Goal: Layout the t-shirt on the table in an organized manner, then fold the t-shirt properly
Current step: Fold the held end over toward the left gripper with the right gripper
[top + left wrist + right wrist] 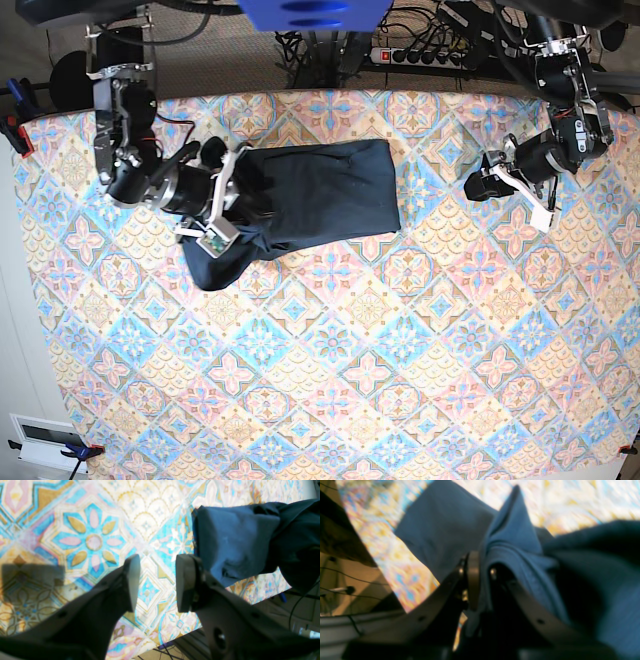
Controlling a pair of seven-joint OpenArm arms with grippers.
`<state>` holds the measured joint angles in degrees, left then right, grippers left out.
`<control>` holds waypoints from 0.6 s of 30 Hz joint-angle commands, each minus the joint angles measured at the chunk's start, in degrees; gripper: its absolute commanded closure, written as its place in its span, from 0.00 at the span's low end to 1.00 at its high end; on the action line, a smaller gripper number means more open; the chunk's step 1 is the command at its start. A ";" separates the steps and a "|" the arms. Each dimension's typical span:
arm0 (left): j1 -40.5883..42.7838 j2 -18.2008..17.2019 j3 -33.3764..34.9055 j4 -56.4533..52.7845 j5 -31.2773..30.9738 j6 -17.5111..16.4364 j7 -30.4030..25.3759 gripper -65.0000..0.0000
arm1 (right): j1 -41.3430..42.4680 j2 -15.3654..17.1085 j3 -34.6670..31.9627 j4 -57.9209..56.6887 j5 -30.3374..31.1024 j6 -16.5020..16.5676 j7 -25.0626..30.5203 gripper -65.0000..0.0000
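On the table the t-shirt lies bunched near the far edge because I have the right gripper clamped on a gathered fold of it to drag it flat, while my left gripper waits apart, jaws spread and empty.

Matte black hand with flat, pale-faced, screw-fastened fingers.

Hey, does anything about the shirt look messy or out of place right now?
Yes. The t-shirt lies half-folded near the table's far edge, with one end bunched and crumpled where the right gripper pinches a gathered wad of cloth. A flap droops below it, askew. The left gripper is open and empty, away from the shirt.
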<state>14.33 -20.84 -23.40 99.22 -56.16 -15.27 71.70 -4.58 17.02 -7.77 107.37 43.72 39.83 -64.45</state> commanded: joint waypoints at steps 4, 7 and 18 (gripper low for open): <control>0.40 -0.83 -1.61 0.96 -1.03 -0.16 -0.80 0.66 | 2.34 -1.76 -3.53 1.16 1.33 0.17 1.63 0.98; 0.75 -0.83 -2.84 0.96 -1.03 -0.16 -0.80 0.66 | 4.18 -3.35 -6.52 0.89 1.15 0.17 1.81 0.98; 1.01 -0.83 -3.02 1.04 -1.11 -0.16 -0.80 0.66 | 6.82 -11.52 -17.77 0.36 -14.05 0.17 2.77 0.97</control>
<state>15.68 -20.82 -26.02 99.22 -56.27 -15.29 71.53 1.10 5.76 -25.65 106.78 27.94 39.88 -63.68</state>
